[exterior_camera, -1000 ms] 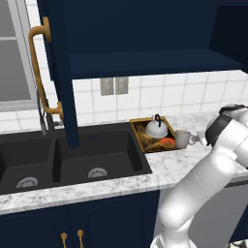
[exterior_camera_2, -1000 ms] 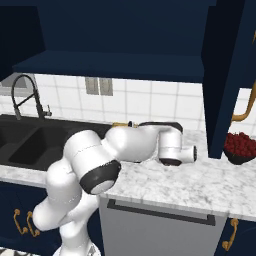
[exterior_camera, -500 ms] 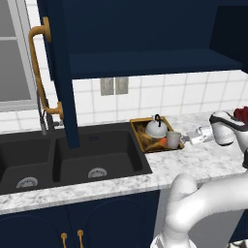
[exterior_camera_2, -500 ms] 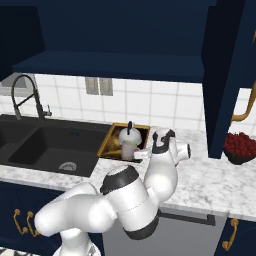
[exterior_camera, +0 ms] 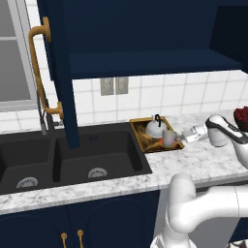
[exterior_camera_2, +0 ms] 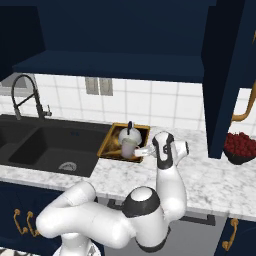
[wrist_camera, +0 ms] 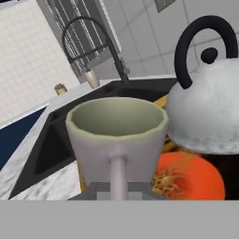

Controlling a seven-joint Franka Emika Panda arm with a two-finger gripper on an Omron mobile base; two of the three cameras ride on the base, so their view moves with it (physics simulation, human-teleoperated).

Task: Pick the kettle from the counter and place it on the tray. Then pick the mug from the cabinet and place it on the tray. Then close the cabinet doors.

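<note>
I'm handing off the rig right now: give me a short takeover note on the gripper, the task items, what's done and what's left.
Gripper: shut on the mug by its handle, at the tray.
Kettle: on the tray, beside the mug.
Done: kettle placed; mug out of the cabinet.
Left: whether the mug rests on the tray is unclear, so set it down and release. Then close the cabinet doors, which stand open.

Base views: the tray (exterior_camera: 145, 127) (exterior_camera_2: 106, 146) is shared, seen from behind-left and behind-right.
Hand view: the mug (wrist_camera: 116, 140) is seen close.
</note>
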